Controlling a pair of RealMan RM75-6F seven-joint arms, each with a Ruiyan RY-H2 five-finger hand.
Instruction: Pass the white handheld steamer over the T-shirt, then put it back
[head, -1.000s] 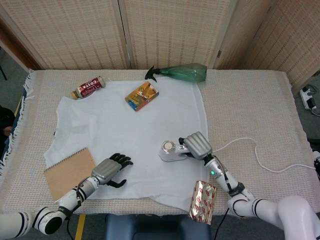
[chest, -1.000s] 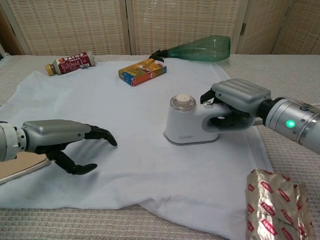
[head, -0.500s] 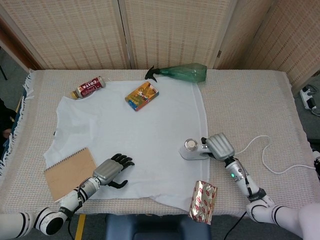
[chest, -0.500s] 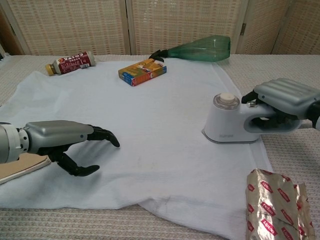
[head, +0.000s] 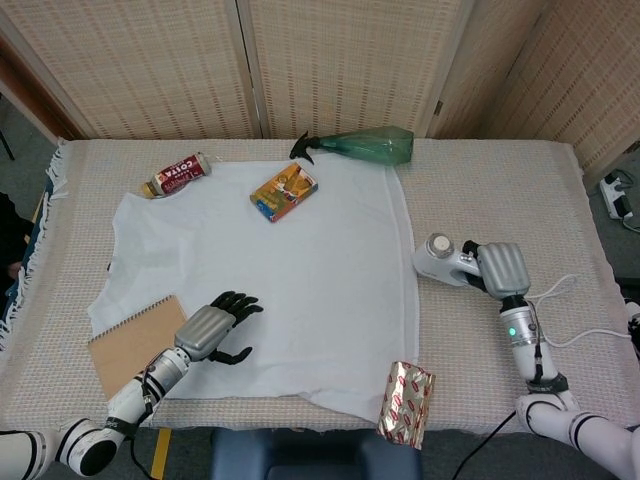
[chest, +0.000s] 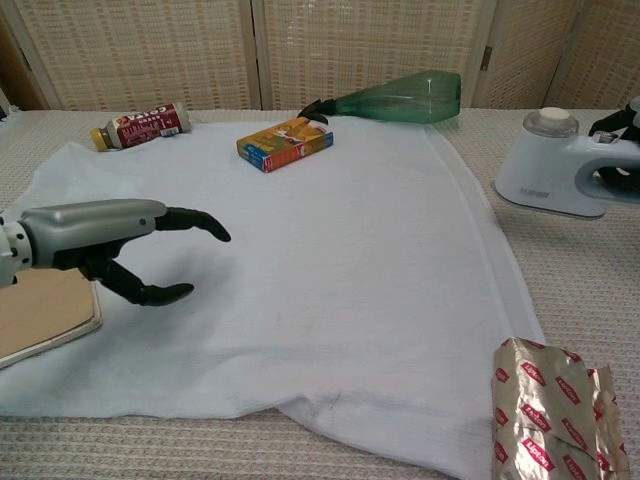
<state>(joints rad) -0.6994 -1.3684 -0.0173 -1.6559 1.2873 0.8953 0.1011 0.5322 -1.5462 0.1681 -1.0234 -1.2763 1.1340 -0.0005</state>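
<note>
The white T-shirt (head: 270, 265) lies spread flat on the woven tablecloth. The white handheld steamer (head: 446, 259) is held above the bare cloth just right of the shirt's right edge, off the fabric. My right hand (head: 502, 268) grips its handle from the right. In the chest view the steamer (chest: 553, 167) sits at the far right, and only a sliver of the right hand (chest: 628, 122) shows at the frame edge. My left hand (head: 214, 326) is at the shirt's lower left with fingers apart and nothing in it; the chest view shows the same left hand (chest: 100, 240) just above the shirt.
A brown notebook (head: 138, 345) lies left of my left hand. A red can (head: 177, 175), an orange box (head: 284, 192) and a green spray bottle (head: 360, 146) lie along the shirt's far side. A foil packet (head: 405, 404) sits at the front edge. The steamer's cord (head: 575, 300) trails right.
My right hand has slid the steamer rightwards across the shirt and lifted it off past the right edge, above the bare tablecloth. The left hand has risen slightly and shifted a little left.
</note>
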